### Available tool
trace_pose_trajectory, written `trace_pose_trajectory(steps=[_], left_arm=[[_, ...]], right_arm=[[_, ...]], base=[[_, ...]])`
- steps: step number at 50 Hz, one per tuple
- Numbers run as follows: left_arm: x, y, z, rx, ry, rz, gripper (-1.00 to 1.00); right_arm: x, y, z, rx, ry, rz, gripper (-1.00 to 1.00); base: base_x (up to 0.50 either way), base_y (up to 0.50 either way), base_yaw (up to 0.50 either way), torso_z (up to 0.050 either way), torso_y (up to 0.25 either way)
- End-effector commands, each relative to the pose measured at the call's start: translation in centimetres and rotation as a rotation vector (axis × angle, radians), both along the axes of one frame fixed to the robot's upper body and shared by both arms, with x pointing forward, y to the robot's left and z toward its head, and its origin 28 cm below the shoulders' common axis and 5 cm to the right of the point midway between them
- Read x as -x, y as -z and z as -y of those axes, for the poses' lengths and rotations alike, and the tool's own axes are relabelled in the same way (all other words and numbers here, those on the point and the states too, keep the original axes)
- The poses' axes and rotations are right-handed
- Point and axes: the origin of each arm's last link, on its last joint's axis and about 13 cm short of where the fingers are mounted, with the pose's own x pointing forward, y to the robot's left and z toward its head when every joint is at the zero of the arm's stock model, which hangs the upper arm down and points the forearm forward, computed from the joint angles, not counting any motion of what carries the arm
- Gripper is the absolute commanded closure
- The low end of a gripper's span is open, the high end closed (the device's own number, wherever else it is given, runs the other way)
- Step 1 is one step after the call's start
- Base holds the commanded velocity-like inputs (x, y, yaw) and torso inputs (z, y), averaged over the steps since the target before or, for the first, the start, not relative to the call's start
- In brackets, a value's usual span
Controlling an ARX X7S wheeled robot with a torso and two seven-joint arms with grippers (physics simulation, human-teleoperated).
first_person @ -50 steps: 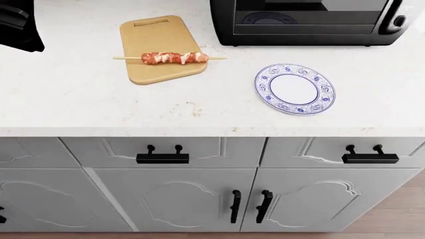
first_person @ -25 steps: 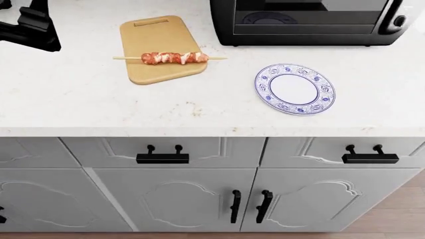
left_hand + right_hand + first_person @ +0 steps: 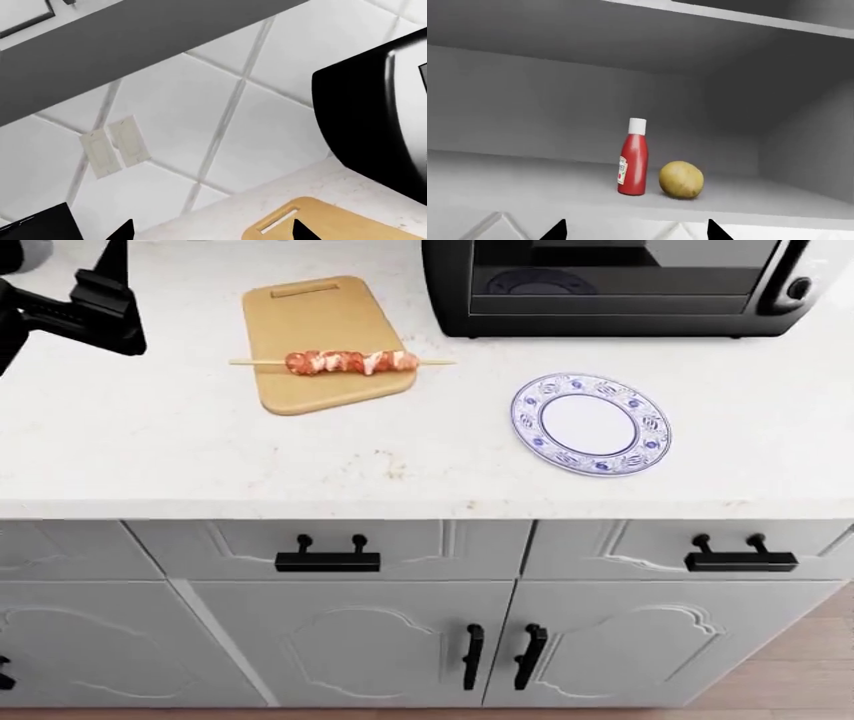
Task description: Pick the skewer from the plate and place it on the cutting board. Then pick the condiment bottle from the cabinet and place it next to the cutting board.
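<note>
white table (image 3: 200, 460) carries one cutting board (image 3: 320, 340) with one skewer (image 3: 350, 362), one plate (image 3: 591, 425); one condiment bottle (image 3: 632, 164) shelved; both tools' jaws spread, empty.

Matte black angular left arm (image 3: 80, 305), pointed black fingertips (image 3: 554, 231)

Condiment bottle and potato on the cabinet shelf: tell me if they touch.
Apart. The right wrist view shows a strip of grey shelf between the upright condiment bottle and the potato.
</note>
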Motion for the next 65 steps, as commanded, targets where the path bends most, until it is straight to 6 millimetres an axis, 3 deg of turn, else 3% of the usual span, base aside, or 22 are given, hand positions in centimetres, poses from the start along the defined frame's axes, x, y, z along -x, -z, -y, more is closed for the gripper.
trace_pose_trajectory(steps=[1, 28, 47, 60, 65], left_arm=[[-0.2, 0.0, 0.0, -0.009, 0.010, -0.010, -1.00], [0.1, -1.2, -0.5, -0.034, 0.033, -0.027, -1.00], [0.2, -1.2, -1.2, -0.050, 0.074, -0.064, -1.00], [0.5, -1.5, -2.8, -0.082, 0.165, -0.172, -1.00], [0.5, -2.5, -3.3, -0.119, 0.160, -0.193, -1.00]], right_arm=[[0.0, -0.1, -0.3, -0.018, -0.014, 0.018, -1.00], [0.3, -0.3, -1.6, 0.063, -0.096, -0.009, -1.00], [0.2, 0.1, -1.8, 0.099, -0.063, -0.071, -1.00], [0.1, 0.2, -2.1, 0.134, -0.044, -0.083, -1.00], [0.2, 0.1, -2.3, 0.155, -0.038, -0.086, -1.00]], base=[[0.00, 0.00, 0.00, 0.044, 0.023], [0.00, 0.00, 0.00, 0.050, 0.059], [0.00, 0.00, 0.00, 0.050, 0.063], [0.00, 0.00, 0.00, 0.000, 0.000], [0.09, 0.00, 0.00, 0.000, 0.000]])
